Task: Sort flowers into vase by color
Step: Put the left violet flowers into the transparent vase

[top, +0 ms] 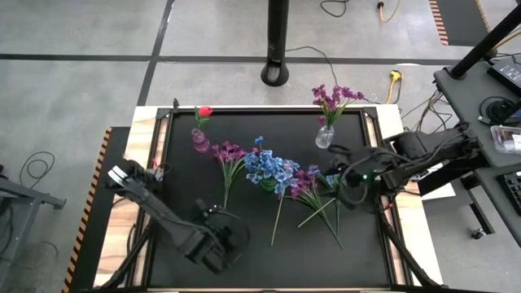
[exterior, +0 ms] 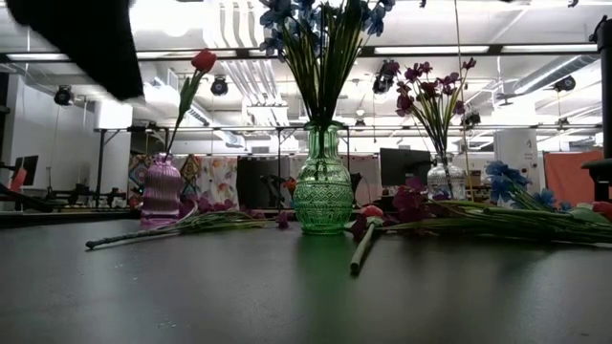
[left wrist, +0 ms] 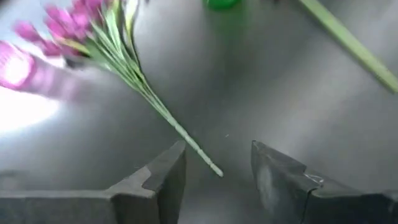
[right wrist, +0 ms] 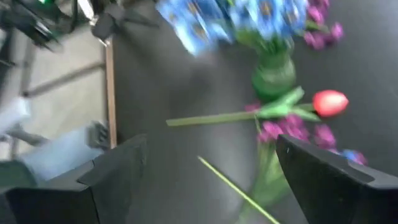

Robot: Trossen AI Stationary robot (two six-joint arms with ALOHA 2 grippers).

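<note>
Hands both gape empty: left hand over a purple spray's stem, right hand near the green vase.

black table, three vases, loose flowers lying flat

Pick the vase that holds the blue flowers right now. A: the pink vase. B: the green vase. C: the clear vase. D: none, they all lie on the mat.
B: in the low view the blue flowers stand with their stems in the green vase, between the pink vase with one red tulip and the clear vase with purple sprays.
</note>
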